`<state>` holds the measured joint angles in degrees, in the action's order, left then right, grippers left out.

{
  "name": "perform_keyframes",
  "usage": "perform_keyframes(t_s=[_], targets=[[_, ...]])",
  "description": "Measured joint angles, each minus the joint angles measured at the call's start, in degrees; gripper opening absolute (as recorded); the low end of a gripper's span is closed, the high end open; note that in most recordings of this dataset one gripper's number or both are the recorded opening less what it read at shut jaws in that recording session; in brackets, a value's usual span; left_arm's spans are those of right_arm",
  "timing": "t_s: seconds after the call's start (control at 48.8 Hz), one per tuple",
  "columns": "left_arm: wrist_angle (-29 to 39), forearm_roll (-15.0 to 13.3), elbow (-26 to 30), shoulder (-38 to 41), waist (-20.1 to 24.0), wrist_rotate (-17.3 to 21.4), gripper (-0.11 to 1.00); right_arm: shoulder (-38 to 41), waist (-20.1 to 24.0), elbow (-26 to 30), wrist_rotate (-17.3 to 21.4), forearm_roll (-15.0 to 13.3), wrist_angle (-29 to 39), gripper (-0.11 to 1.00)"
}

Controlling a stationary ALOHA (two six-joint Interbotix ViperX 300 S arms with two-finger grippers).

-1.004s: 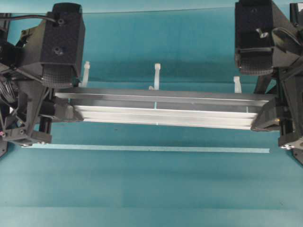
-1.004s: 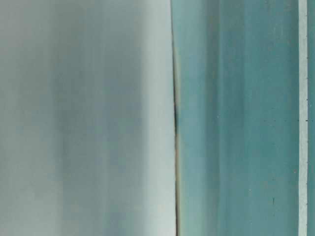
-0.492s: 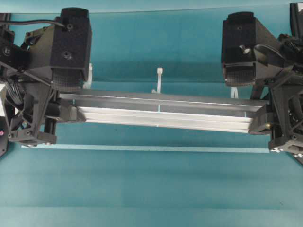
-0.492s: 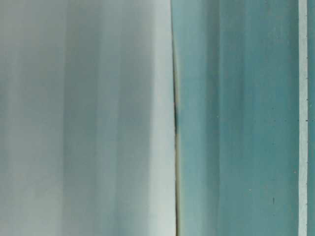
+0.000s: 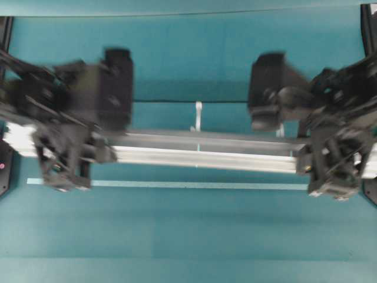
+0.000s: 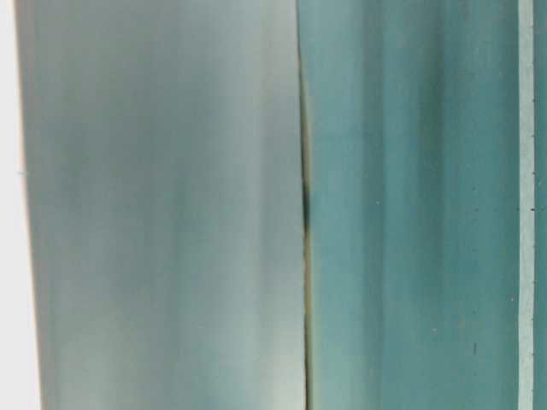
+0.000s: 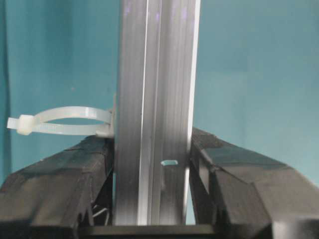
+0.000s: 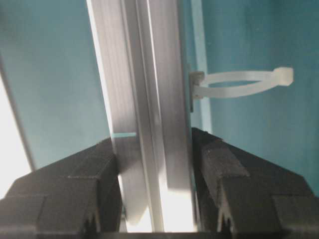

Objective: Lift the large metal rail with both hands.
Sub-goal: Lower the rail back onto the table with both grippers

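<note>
no text, label, brand, number or sign can be read in any of the views. the long silver grooved aluminium rail (image 5: 206, 150) carries no legible marking, nor do the black lattice-fingered grippers, which are blurred in the overhead view. the thin pale tape strip (image 5: 200, 185) on the teal table covering (image 5: 188, 236) is plain. the table-level view is a blur of grey and teal with nothing readable.
</note>
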<state>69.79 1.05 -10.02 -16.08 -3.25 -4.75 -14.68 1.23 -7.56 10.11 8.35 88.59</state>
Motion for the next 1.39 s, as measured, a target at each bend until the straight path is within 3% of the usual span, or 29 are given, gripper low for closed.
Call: perform_keyframes(t_s=[0.184,0.492,0.983,1.393], targets=[[-9.0,0.0,-9.6,-0.1,0.1,-0.3,0.38,-0.2,-0.2,-9.2,-1.6,-1.1,-10.0,0.39],[-18.2,0.1,-19.1,0.0,0.4,-0.3,0.38,0.8,-0.3,-19.8,-2.6,-3.3,-22.1,0.39],[-33.4,0.1,-30.7,4.0,2.2,0.1,0.38,7.8,-0.7,-25.5,-5.8,-5.3,-34.2,0.39],[-42.0,0.1,-35.2,8.4,2.5,-0.4,0.38,9.5,-1.0,-28.8,-6.0,-6.7,-41.0,0.39]])
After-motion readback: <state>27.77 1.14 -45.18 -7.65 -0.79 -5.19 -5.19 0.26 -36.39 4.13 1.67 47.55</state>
